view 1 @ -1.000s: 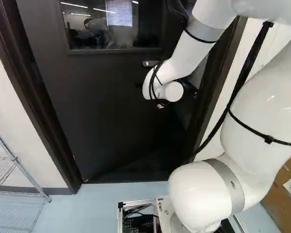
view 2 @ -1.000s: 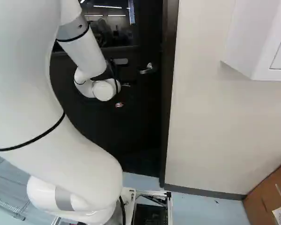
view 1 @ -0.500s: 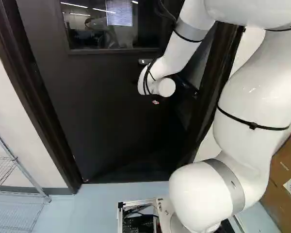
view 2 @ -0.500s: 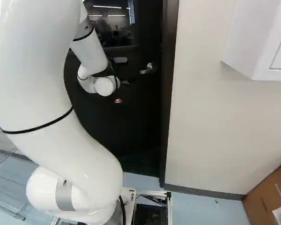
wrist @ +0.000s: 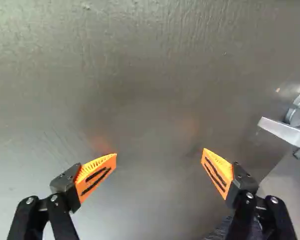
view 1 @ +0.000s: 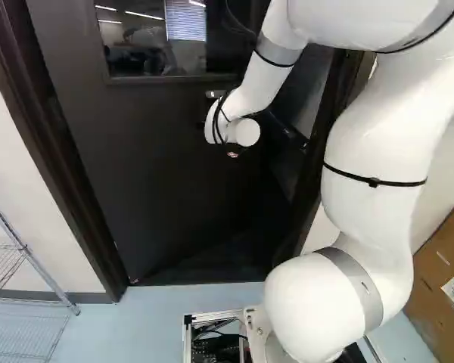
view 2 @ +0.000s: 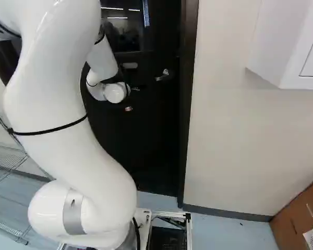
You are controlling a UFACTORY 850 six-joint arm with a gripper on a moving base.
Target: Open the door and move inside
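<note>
White, smooth-shelled jointed arm (view 1: 378, 144) is rising, bending over up high. White forearm (view 2: 103, 60) is sloping down to round white wrist (view 2: 115, 92), which is sitting left of and slightly below silver metal lever handle (view 2: 163, 75) in right base view. Black two-finger gripper (view 2: 130, 99) is holding ribbed orange pads (wrist: 96, 172) wide apart, one nearer handle.

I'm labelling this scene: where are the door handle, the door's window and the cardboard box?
Door handle (wrist: 283, 131), wrist view, on its lever.
Window (view 1: 140, 54), left base view, on its glass.
Cardboard box (view 1: 433, 302), left base view, on its side.
</note>
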